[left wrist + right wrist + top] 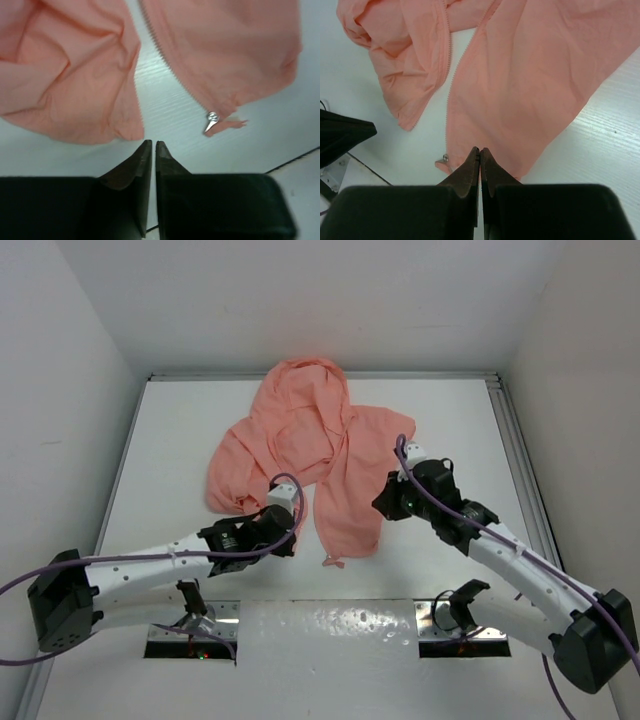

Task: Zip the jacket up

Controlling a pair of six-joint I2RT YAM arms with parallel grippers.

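The salmon-pink hooded jacket lies unzipped on the white table, hood at the far end. Its two front panels spread apart toward me. The silver zipper slider sits at the bottom hem of the right panel; it also shows in the right wrist view. My left gripper is slightly open and empty, just below the left panel's hem, not touching it. My right gripper is shut and empty above the right panel's lower edge.
White walls enclose the table on the left, right and back. A metal rail runs along the right edge. The left arm's black body shows at the left of the right wrist view.
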